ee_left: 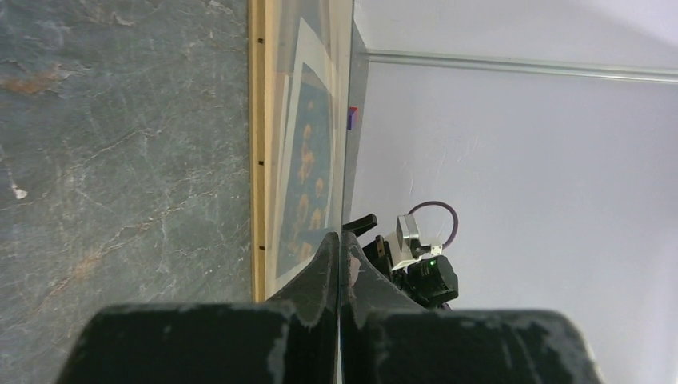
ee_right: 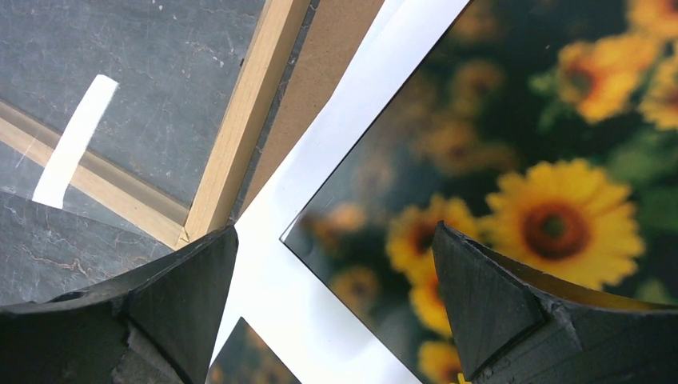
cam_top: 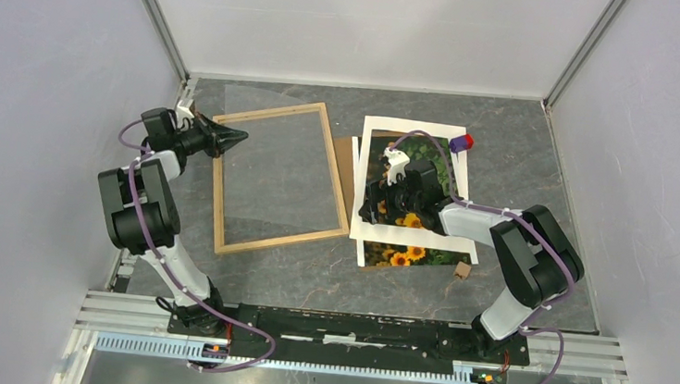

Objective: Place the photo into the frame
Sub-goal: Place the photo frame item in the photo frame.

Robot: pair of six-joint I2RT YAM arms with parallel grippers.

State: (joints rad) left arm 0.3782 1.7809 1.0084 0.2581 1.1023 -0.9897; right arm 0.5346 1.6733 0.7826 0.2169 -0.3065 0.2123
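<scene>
The light wood frame lies flat on the left of the table, also seen as frame and frame. My left gripper is at its far left corner, shut on the edge of a clear pane that is tilted up over the frame. In the left wrist view the left gripper pinches that pane edge-on. The sunflower photo lies to the right under a white mat; it shows through the opening and sticks out at the near edge. My right gripper hovers open above the mat's left side, nothing between the fingers; right gripper, photo, mat.
A brown backing board lies between frame and mat, partly under the mat; board. A small red and blue object sits by the mat's far right corner. A small brown block lies near the photo's near right corner. White walls enclose the table.
</scene>
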